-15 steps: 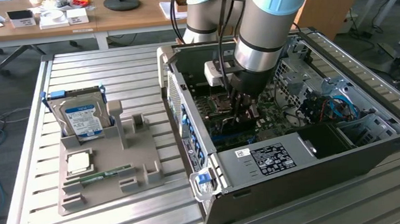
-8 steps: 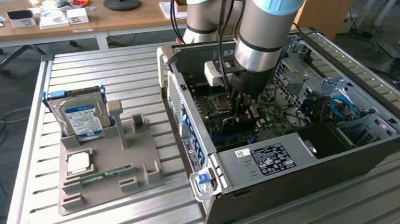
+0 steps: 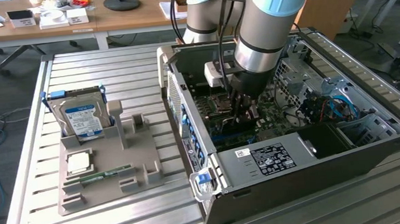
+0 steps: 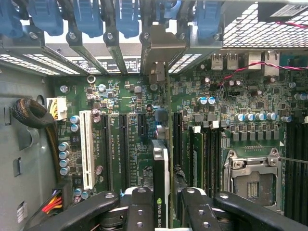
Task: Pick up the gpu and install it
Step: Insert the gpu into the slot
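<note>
Install step in hand. Black two-fingered claw [image 4: 161,211] pinches the thin dark gpu card [image 4: 160,183] edge-on between its fingers, inside the open dark-grey computer case [image 3: 316,183]. Card hangs directly below the claw, over the green motherboard [image 4: 134,115], apparently aligned with a long black slot [image 4: 174,139]. Seating needs a straight, square press down.

Your arm [image 3: 268,29] is a thick grey tube with a pale blue cap at the joint and a black band lower down. A white box [image 3: 215,73] sits beside its wrist, and black cables [image 3: 175,14] run along it. The gripper [image 4: 168,209] has black fingers [image 4: 139,207] dotted with round silver screws.
</note>
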{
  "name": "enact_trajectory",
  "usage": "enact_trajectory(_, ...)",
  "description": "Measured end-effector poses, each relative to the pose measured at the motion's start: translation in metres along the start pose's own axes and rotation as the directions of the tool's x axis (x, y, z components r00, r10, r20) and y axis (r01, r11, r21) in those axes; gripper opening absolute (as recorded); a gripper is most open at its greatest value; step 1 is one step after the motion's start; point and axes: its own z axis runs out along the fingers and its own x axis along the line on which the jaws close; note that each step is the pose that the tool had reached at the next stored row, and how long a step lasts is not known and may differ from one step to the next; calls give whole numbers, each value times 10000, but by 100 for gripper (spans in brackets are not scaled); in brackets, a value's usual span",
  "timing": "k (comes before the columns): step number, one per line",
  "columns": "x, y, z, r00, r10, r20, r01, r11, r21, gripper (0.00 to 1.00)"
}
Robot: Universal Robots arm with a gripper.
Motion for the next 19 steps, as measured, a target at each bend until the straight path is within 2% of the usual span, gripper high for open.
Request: enact_trajectory(19,5,25,44,10000,1,6,-1,10000,4,27)
